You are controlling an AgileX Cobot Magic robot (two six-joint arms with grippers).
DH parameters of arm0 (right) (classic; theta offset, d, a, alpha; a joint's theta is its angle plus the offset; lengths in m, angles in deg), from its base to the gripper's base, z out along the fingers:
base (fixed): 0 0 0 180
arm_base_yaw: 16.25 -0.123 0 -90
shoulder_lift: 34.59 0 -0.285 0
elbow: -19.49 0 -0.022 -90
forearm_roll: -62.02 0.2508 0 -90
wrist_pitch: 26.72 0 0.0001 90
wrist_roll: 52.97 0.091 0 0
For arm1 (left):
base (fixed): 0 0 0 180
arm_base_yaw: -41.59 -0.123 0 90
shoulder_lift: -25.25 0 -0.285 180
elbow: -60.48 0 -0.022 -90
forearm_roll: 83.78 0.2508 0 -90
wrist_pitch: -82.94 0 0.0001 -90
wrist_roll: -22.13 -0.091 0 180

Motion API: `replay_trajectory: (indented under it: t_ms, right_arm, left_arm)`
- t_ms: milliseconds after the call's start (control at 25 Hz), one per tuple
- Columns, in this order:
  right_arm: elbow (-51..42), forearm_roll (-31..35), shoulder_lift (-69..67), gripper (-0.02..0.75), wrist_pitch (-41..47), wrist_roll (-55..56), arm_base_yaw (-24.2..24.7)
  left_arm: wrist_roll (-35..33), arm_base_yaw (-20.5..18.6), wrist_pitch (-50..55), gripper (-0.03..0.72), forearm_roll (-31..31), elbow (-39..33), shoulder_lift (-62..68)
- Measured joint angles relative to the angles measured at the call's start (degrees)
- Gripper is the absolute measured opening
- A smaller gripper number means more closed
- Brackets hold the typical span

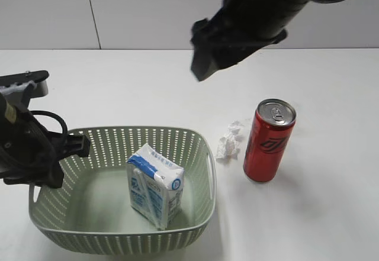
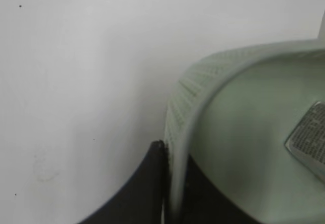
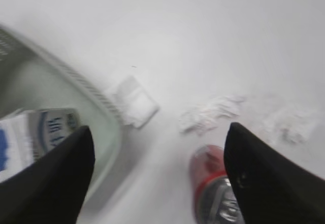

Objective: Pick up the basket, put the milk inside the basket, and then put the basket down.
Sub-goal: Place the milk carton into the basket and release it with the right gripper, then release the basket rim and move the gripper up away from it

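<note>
The pale sage-green basket (image 1: 195, 139) sits at the front left of the white table. The white and blue milk carton (image 1: 155, 185) stands inside it, also seen in the right wrist view (image 3: 35, 132). My left gripper (image 2: 175, 183) is shut on the basket's left rim (image 2: 203, 89), one finger outside the wall and one inside; in the exterior view it sits at the basket's left edge (image 1: 50, 166). My right gripper (image 3: 160, 148) is open and empty, raised high above the table behind the basket (image 1: 204, 51).
A tall red drink can (image 1: 269, 141) stands right of the basket, also in the right wrist view (image 3: 213, 188). Crumpled white paper (image 1: 230, 139) lies between basket and can. More paper scraps (image 3: 210, 112) show in the right wrist view.
</note>
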Motion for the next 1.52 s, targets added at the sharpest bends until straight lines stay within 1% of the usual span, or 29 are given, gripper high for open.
replay_trajectory:
  t_ms: [40,280,400,480,560,760,920,1040,1280,1520]
  right_arm:
    - [0.00,-0.13,0.13,0.622,0.57,0.00,2.54]
    - [0.00,-2.02,0.09,0.619,3.17,-0.17,21.25]
    - [0.02,-2.50,0.09,0.616,4.22,-0.17,29.23]
    - [0.02,-2.63,0.09,0.614,5.25,-0.17,33.30]
    - [0.02,-3.05,0.09,0.614,6.60,-0.17,36.03]
    - [-0.06,-3.94,0.37,0.613,11.97,-0.17,36.76]
    - [-5.34,-4.08,5.15,0.613,12.57,-0.23,36.78]
    - [-13.08,-5.03,12.31,0.610,11.02,-0.23,36.78]
    - [-31.72,-5.84,28.82,0.601,4.07,-0.23,36.78]
    - [-45.36,-5.84,41.10,0.601,1.30,-0.23,36.78]
  left_arm:
    - [0.00,0.00,0.13,0.008,-0.13,0.00,0.00]
    - [0.00,0.00,0.20,0.008,-0.18,0.00,0.00]
    - [0.00,0.00,0.24,0.008,-0.18,0.00,0.00]
    - [0.00,0.00,0.33,0.008,-0.18,0.00,0.00]
    - [0.00,0.00,0.53,0.008,-0.18,0.00,0.00]
    - [0.00,0.00,0.74,0.008,-0.18,0.00,-0.07]
    - [0.00,0.00,1.12,0.008,-0.18,0.00,-0.12]
    - [0.00,0.00,1.12,0.008,-0.18,0.00,-0.16]
    - [0.00,0.00,1.22,0.008,-0.18,0.00,-0.19]
    - [0.00,0.00,1.24,0.008,-0.18,0.00,-0.19]
